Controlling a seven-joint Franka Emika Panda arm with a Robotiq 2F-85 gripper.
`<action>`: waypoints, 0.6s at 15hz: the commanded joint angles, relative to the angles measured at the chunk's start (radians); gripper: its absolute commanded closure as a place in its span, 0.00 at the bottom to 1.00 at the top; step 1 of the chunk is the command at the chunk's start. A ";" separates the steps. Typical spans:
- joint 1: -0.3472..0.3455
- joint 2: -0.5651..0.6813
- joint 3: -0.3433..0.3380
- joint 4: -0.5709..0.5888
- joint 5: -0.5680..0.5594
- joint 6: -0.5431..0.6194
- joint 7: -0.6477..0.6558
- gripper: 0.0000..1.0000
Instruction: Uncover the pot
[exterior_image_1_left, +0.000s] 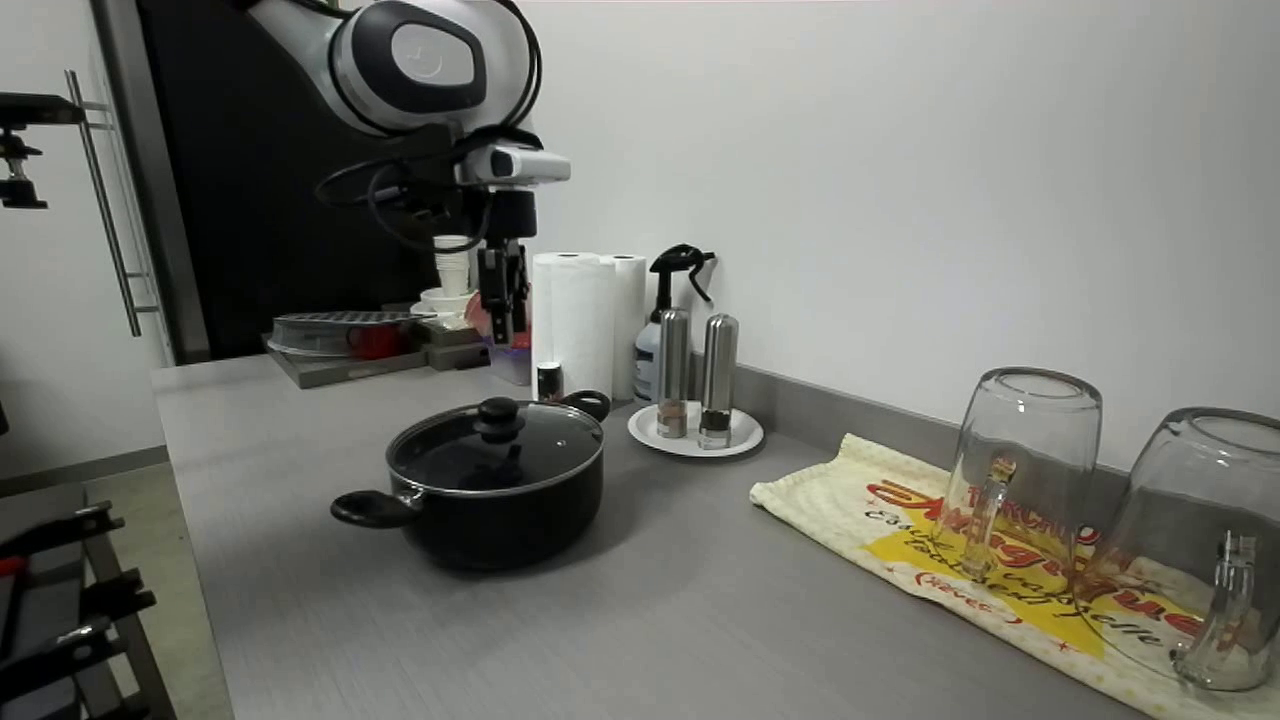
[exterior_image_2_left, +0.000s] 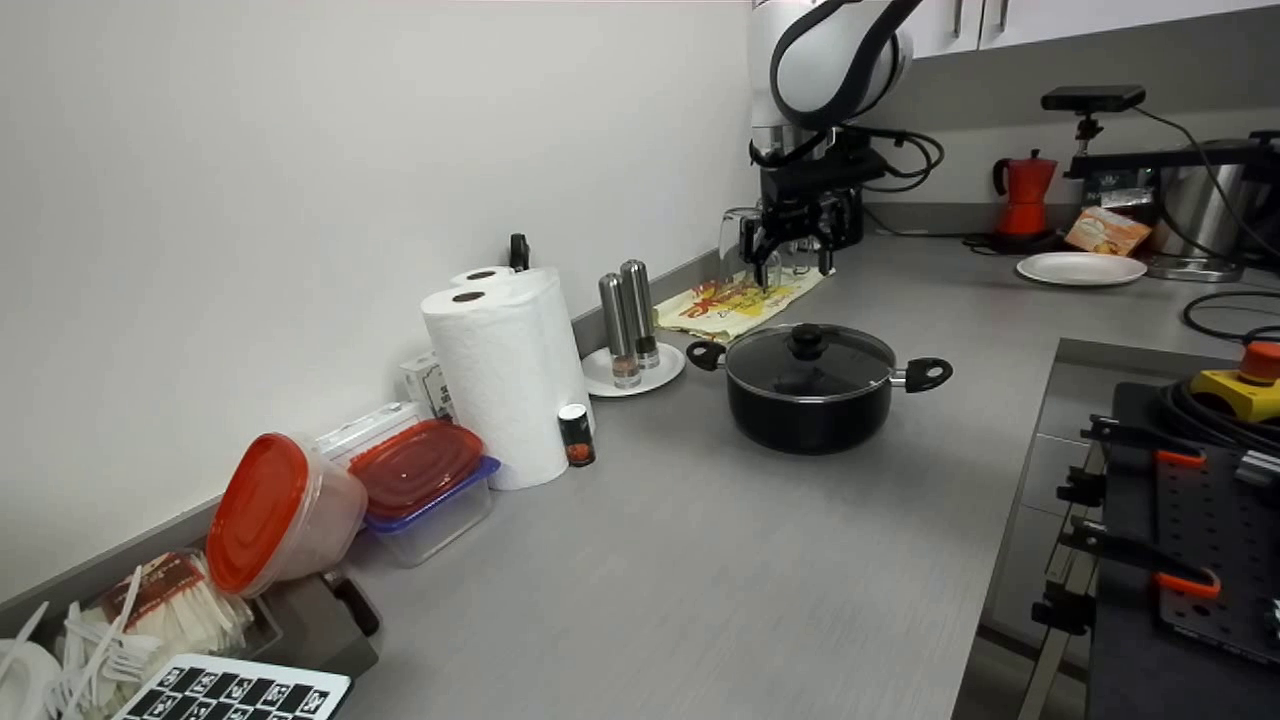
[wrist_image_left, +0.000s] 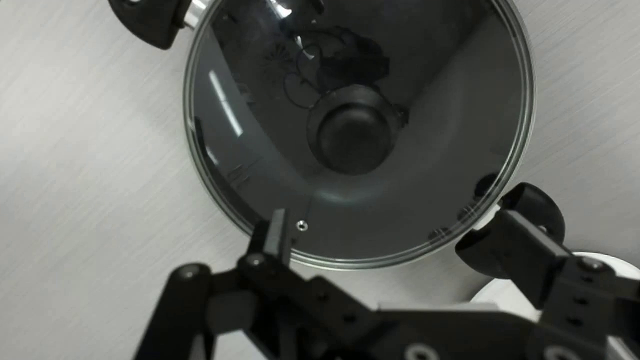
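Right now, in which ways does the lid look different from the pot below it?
The lid is glossy, dark glass; the pot has dull black sides. The lid carries one central knob, the pot two side handles. The lid is thin, the pot much deeper. Both are round.

Grey worktop (exterior_image_2_left: 700, 560) against a white wall (exterior_image_1_left: 900, 200)

You have the white wall running alongside the worktop in both exterior views, with a low grey upstand (exterior_image_1_left: 810, 405) where they meet. In an exterior view you see, at the left, a white door front (exterior_image_1_left: 45, 300) carrying a long metal bar handle (exterior_image_1_left: 103, 202); next to it stand a grey strip (exterior_image_1_left: 155, 190) and a tall black panel (exterior_image_1_left: 250, 230). Grey skirting (exterior_image_1_left: 100, 473) runs beneath the door front, above a dull floor (exterior_image_1_left: 160, 530). In an exterior view your far wall (exterior_image_2_left: 985, 120) looks grey below white overhead cabinets (exterior_image_2_left: 1110, 15). In the wrist view the brushed worktop brightens into a pale patch (wrist_image_left: 20, 135) at the left.
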 joint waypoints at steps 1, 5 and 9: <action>0.002 0.041 0.000 0.036 0.152 -0.037 -0.072 0.00; 0.007 0.065 -0.003 0.045 0.254 -0.067 -0.125 0.00; 0.005 0.076 -0.020 0.041 0.270 -0.095 -0.120 0.00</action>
